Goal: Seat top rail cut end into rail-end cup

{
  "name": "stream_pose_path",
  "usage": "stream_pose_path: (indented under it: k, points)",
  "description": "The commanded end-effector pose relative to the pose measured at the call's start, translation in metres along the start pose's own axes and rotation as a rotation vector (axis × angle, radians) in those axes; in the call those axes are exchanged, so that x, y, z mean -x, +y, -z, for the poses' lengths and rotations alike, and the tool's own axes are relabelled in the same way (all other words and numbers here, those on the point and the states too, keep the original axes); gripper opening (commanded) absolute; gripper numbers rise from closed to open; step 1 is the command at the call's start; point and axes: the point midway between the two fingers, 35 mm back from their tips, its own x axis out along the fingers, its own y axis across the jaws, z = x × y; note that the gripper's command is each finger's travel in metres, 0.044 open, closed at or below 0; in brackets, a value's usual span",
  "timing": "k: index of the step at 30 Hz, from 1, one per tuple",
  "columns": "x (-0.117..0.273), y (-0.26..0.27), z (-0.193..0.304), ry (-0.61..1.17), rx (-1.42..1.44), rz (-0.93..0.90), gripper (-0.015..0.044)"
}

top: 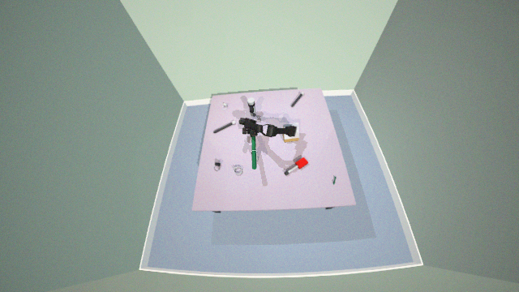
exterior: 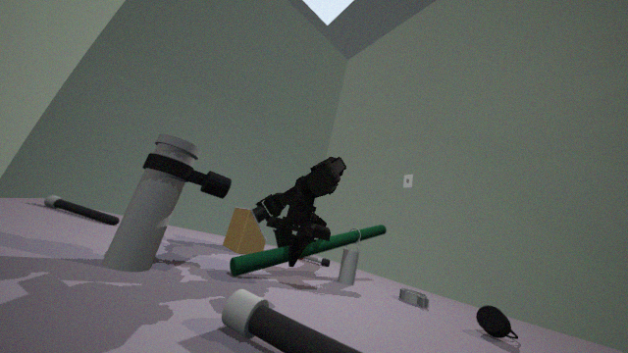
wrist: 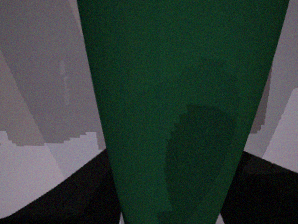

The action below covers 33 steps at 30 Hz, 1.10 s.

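The green rail [top: 254, 158] [exterior: 260, 262] [wrist: 165, 60] slopes, its near end low and its far end through the wire loop on the small grey post [exterior: 348, 267]. Its low end is apart from and below the black end cup [exterior: 217, 184]. The cup sticks out from the black brace band [exterior: 167, 166], which is high on the big grey post [exterior: 142, 221], just under the cap [exterior: 177, 143] [top: 250, 100]. My gripper [exterior: 293, 251] [wrist: 162, 149] is shut on the rail between the low end and the loop. A finger lies along each side of the rail in the wrist view.
A dark tube with a white end [top: 223, 127] [exterior: 299, 330] lies beside the post; another [top: 297, 100] [exterior: 85, 211] lies behind. An orange block [top: 291, 139] [exterior: 242, 232] is near the arm. A red-ended tool [top: 302, 163], a grey ring clamp [exterior: 413, 298] and a black oval piece [exterior: 492, 321] lie farther out.
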Motion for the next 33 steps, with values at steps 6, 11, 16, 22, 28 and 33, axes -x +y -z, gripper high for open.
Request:
stream_pose_path:
  k: [6,11,16,22,28,33]
  points:
    - [0.005,0.000,0.000,-0.003,-0.002,0.002,0.0000]
    - [0.019,-0.001,0.007,0.062,0.000,0.003,0.0000]
    - [0.051,-0.001,0.021,0.202,0.000,0.003,0.0000]
    - [0.091,0.003,0.034,0.357,-0.010,-0.001,0.0000]
    - [0.092,0.003,0.035,0.362,-0.010,-0.001,0.0000]
    - [0.092,0.003,0.035,0.362,-0.010,-0.001,0.0000]
